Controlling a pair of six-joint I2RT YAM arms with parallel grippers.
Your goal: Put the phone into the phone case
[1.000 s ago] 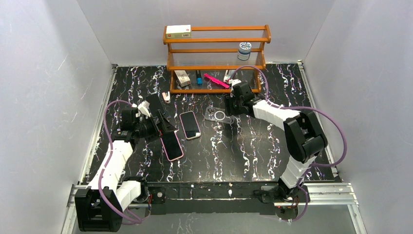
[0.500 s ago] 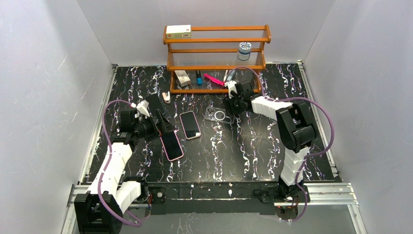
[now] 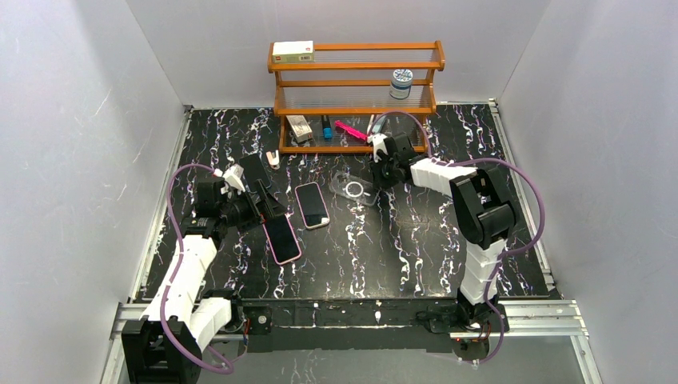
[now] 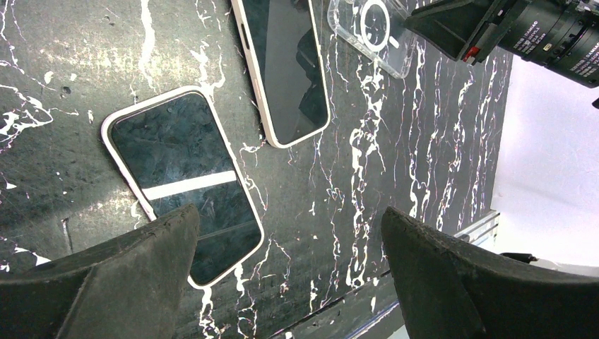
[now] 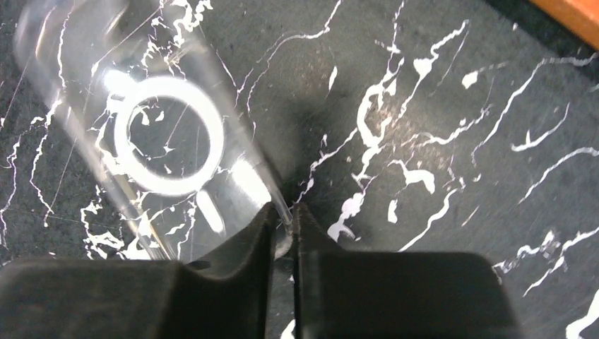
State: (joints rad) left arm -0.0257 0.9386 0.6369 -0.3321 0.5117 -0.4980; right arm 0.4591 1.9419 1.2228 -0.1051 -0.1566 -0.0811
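nearest the bases, the left gripper (image 4: 289,275) hung with its jaws spread wide and empty over the near phone (image 3: 281,238), which lay flat at 7 o'clock of the table's (image 3: 416,256) middle. a drop from there could have put a finger on the glass and skidded the phone. the second phone (image 3: 312,205) lay at 1 o'clock of the first, apart from it, and the clear case (image 3: 356,190) lay at 2 o'clock of that. the right gripper (image 5: 284,226) had pinched the case's 3 o'clock rim. in the blurred wrist view the bite seemed to take only the thin lip, so a lift might have let the slick plastic slip out or twist. against a second before, the right jaws had narrowed onto the rim, the right elbow had folded in toward 9 o'clock, and the left arm had barely shifted.
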